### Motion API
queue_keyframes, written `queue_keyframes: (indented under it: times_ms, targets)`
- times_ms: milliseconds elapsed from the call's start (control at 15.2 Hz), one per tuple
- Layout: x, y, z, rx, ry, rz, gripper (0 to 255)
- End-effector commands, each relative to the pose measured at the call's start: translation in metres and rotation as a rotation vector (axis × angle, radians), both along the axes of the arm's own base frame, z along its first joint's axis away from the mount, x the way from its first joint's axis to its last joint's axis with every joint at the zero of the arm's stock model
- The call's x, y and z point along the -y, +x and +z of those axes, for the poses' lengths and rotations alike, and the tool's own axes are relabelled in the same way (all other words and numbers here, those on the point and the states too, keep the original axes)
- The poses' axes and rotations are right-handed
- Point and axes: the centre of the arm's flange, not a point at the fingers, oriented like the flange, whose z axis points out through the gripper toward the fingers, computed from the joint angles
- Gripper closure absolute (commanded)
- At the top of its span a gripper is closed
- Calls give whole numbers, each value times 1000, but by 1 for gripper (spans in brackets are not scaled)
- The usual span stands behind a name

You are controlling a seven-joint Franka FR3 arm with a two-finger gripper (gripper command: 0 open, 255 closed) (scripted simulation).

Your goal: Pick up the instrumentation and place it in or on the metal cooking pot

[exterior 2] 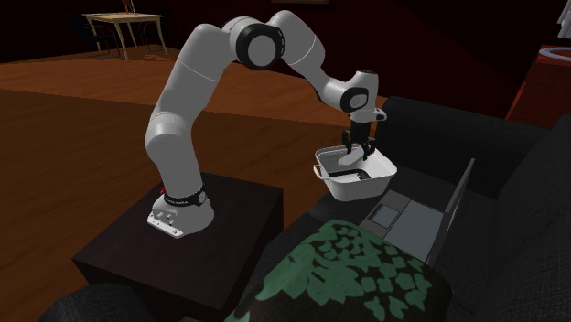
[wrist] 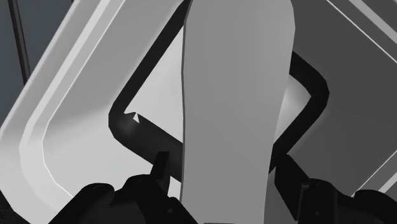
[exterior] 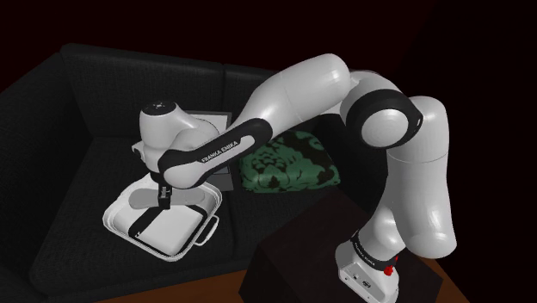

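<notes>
Item: 1 long pale-grey instrument (wrist: 235, 95), clamped between the 2 black fingers of the gripper (exterior 2: 358, 149), hanging low inside the white square pot (exterior 2: 357, 190) on the black sofa (exterior: 69, 112), apparently so that release lands it squarely within.

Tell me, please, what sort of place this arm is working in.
Most likely a living room in a house: a black sofa carries a green patterned cushion and an open laptop, and beyond it lie a wooden floor and a small table.
</notes>
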Motion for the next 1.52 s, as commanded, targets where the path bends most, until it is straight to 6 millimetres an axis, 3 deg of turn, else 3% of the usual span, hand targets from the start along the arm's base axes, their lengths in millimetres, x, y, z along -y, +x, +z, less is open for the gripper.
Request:
queue_keyframes:
  times_ms: [0, 264, 330, 660, 924, 1452]
  targets:
    - [0, 0, -1, 1, 1, 0, 255]
    - [0, 0, -1, 1, 1, 0, 255]
    - [0, 0, -1, 1, 1, 0, 0]
    - [0, 0, -1, 1, 1, 0, 0]
    - [0, -2, 49, 1, 1, 0, 0]
    - [0, -2, 49, 1, 1, 0, 0]
